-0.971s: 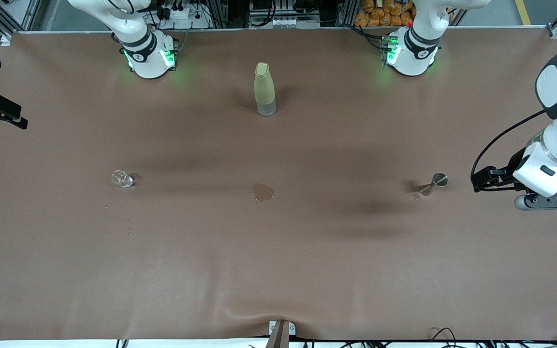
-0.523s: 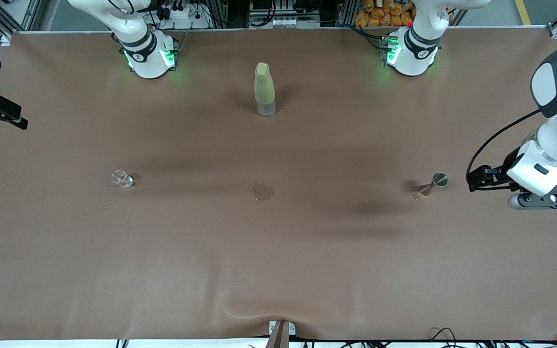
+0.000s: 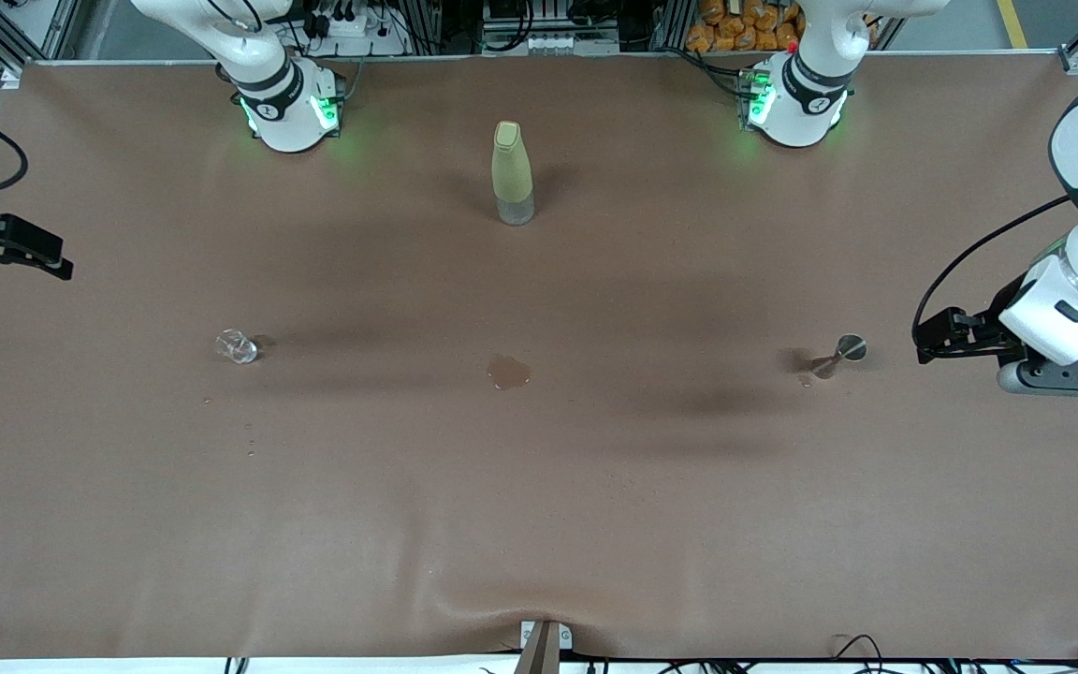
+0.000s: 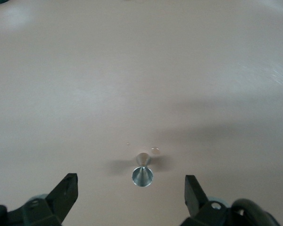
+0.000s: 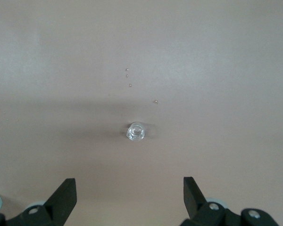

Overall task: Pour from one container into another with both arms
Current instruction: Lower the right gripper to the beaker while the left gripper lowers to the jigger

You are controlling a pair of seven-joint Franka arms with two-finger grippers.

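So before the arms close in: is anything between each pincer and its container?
Nothing visible: bare table lies between the open left pincer and the metal jigger, and between the open right pincer and the glass cup.

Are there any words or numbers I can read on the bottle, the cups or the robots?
Nothing here can be read.
Tall yellow-green bottle: no label shows.
Small clear glass and metal measuring cup: no writing on them.
Round dark badges on the base of the right arm and of the left arm: each holds a mark, too small to read.
Left gripper and right gripper: no writing shows.
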